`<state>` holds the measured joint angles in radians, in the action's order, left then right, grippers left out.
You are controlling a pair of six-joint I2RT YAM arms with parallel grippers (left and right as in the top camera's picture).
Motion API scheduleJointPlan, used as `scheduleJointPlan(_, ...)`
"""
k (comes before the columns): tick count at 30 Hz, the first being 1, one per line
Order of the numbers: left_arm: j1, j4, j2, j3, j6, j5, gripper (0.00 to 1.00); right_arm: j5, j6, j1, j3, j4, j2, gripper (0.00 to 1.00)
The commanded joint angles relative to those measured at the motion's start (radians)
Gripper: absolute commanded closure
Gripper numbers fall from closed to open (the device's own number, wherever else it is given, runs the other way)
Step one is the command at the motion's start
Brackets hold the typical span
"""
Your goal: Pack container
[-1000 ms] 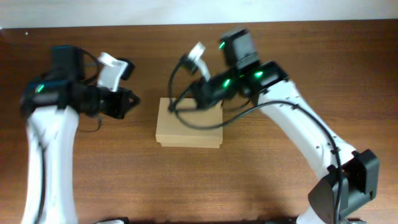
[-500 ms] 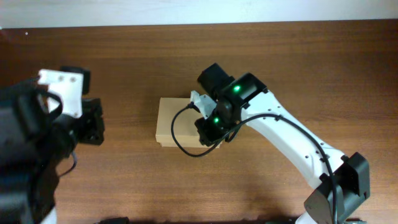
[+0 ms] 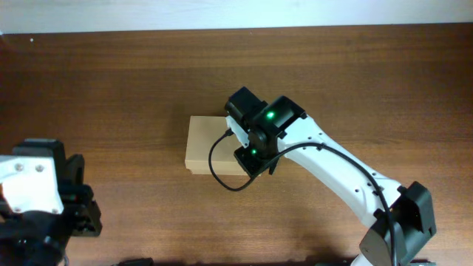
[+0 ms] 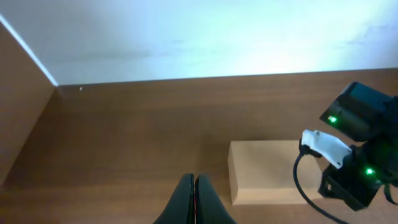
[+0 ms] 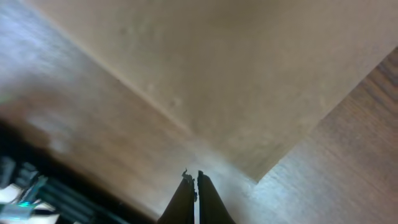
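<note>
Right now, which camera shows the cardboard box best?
The left wrist camera. There the box looks big and clear, with its top and one side showing; the right arm hides one end. The overhead camera shows it smaller, also partly covered. The right wrist camera shows only a blurry close-up of its top.
</note>
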<state>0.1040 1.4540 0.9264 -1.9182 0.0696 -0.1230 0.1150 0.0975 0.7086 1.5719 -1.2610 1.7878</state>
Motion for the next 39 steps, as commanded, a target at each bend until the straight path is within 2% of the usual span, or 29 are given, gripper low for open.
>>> scheduleJointPlan(1, 0.001, 0.024, 0.010, -0.006, -0.010, 0.027, 0.98, -0.060, -0.016, 0.006, -0.011, 0.043, 0.005, 0.96)
scheduleJointPlan(6, 0.001, 0.053, 0.014, 0.001, -0.009, 0.042, 0.98, -0.059, -0.016, 0.021, -0.008, 0.137, 0.004, 0.96)
scheduleJointPlan(16, 0.001, 0.084, 0.014, 0.003, -0.010, 0.042, 0.98, -0.085, -0.012, 0.138, -0.003, 0.273, 0.007, 0.96)
scheduleJointPlan(29, 0.001, 0.142, 0.002, 0.002, -0.010, 0.041, 0.98, -0.117, -0.015, 0.168, -0.026, 0.274, 0.132, 0.96)
scheduleJointPlan(39, 0.001, 0.155, -0.008, 0.002, -0.010, 0.041, 0.98, -0.084, -0.015, 0.168, -0.016, 0.266, 0.162, 0.96)
